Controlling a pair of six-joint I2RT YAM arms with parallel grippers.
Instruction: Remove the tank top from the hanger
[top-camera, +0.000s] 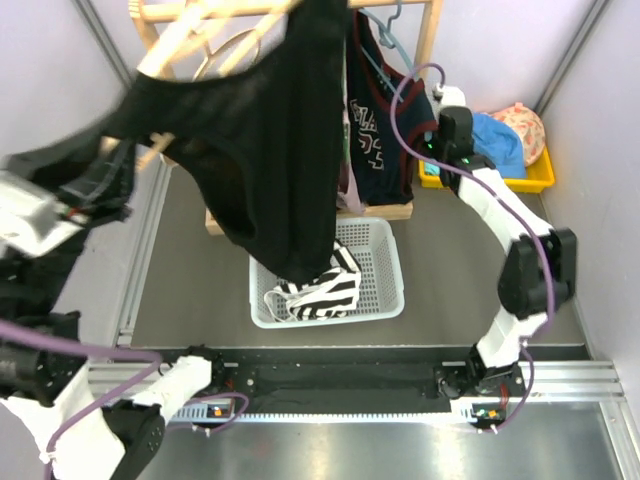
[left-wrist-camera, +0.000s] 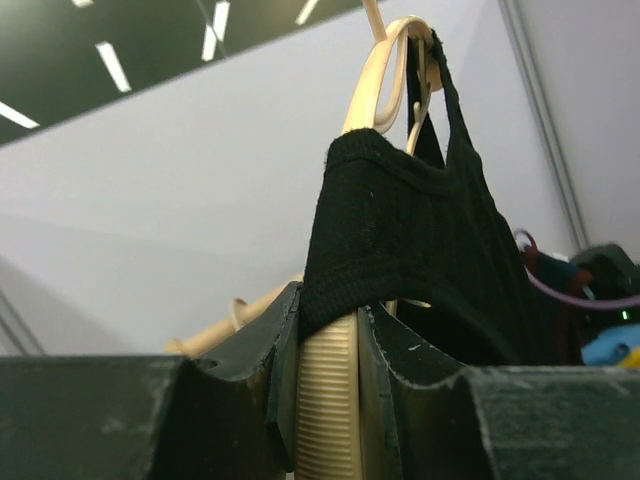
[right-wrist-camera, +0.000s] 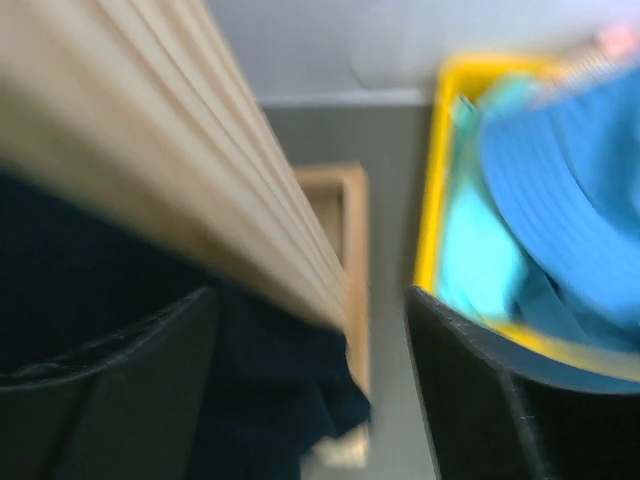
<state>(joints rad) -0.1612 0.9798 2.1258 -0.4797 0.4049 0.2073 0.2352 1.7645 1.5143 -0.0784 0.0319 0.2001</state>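
The wooden rack (top-camera: 430, 40) fills the back of the table, and right in front of it hangs the black tank top (top-camera: 270, 150), a big dark drape held up high, its hem dangling just over the white basket (top-camera: 390, 270). It's on the hanger (left-wrist-camera: 328, 400) all right: the wrist view shows one black strap hooked over the top curve and the fabric riding on the pale shoulder.

In the basket lies a black-and-white striped garment (top-camera: 325, 290). Off to the right sits a yellow bin (top-camera: 535, 180) with a blue cloth (top-camera: 500, 145) in it, and a navy printed garment (top-camera: 375, 130) hangs on the rack.

Now the arms. The left gripper (left-wrist-camera: 328, 330) is pinching the hanger's ribbed section, jaws pressed tight against it on either side. The right gripper (right-wrist-camera: 310, 300) is up by the rack's right post, jaws spread wide and holding nothing. Its wrist view is badly blurred, showing only wood, dark cloth and that yellow bin.
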